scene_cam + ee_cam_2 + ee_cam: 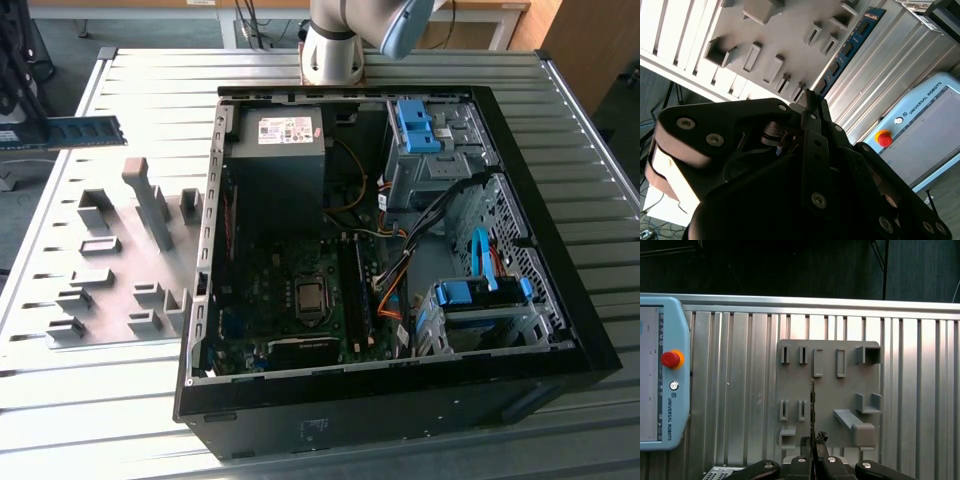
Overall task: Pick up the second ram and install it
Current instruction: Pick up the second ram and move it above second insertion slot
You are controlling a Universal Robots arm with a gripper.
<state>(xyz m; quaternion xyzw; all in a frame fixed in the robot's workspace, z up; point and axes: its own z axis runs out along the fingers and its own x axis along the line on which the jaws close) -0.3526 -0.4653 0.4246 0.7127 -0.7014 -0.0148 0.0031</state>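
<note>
Okay, gripper (813,438): black fingers pressed together on the second ram, pinching it partway along; same grip in the second wrist view (810,100).
second ram (812,407): edge-on in the first wrist view, sticking straight out from the fingertips. In the second wrist view (850,47) its blue face with a row of dark chips runs away from the fingers. In the exterior view (75,131) it hangs in the air, level, at the exterior view's far left, clear of the table.
fixture plate (827,367): grey, with slots and raised blocks, lying on the table beyond the stick's far end; not touching the stick. In the exterior view (110,270) it sits between the held stick and the case.
table (500,70): slatted metal, carrying the plate and the case.
teach pendant (662,370): light blue with a red button, just beside the plate, off to the side of the fingers.
computer case (560,330): open, black, well apart from the gripper, toward the exterior view's right.
case wall (212,230): upright, standing between the plate and the board.
memory slots (355,285): dark, long, beside the CPU socket (310,297); whether any is filled, cannot tell.
cables (392,270): orange and black, crowding just beside the slots.
drive cages (470,310): blue-tabbed, on the far side of the slots from the gripper.
arm base (335,50): behind the case.
</note>
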